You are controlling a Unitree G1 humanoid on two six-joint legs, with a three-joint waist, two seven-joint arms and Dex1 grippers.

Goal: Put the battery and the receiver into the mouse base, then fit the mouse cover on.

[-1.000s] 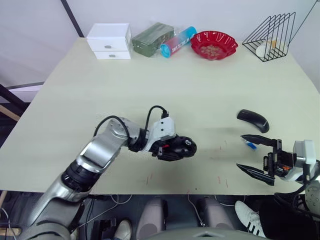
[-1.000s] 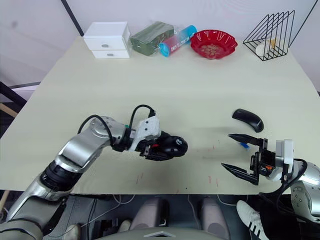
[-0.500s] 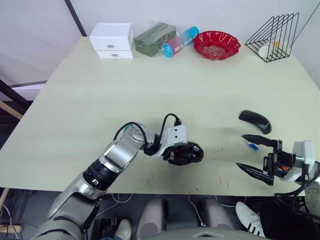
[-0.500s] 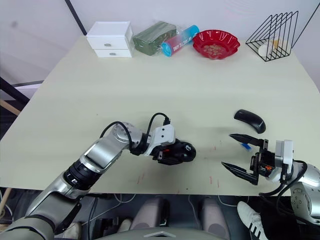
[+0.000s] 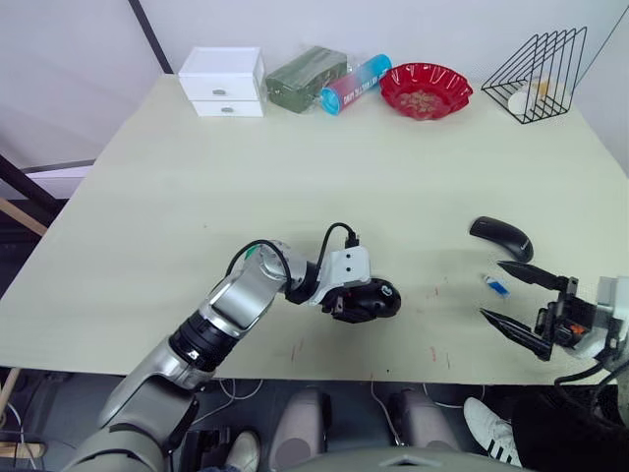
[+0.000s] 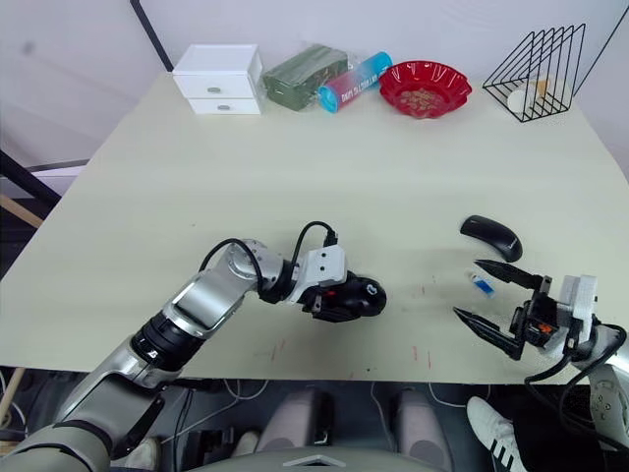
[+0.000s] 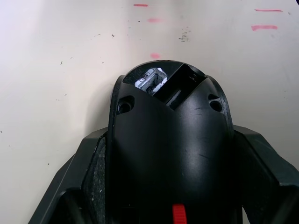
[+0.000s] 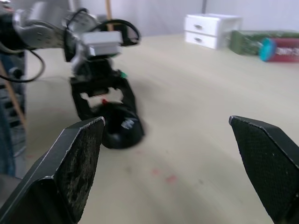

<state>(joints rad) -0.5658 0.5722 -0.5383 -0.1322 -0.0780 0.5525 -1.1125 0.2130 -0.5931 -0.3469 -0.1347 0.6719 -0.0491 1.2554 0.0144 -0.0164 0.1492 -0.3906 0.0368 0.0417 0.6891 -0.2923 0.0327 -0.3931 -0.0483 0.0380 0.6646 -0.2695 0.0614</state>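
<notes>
The left fingers (image 7: 88,177) hide the mouse base's (image 7: 170,144) sides.

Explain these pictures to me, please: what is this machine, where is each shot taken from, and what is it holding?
It is a humanoid robot with two arms, each ending in a two-fingered black gripper. The two wide pictures come from cameras in its head, looking down over a table. The two close-ups come from cameras on its wrists, looking along the fingers.

The left gripper is shut on the mouse base, a black mouse body with its top off. The right gripper is open and holds nothing. Near it lie the battery, small and blue, and the mouse cover, a plain black shell.

At the far edge stand a white drawer box, a green packet, a blue and pink tube, a red bowl and a wire rack.
</notes>
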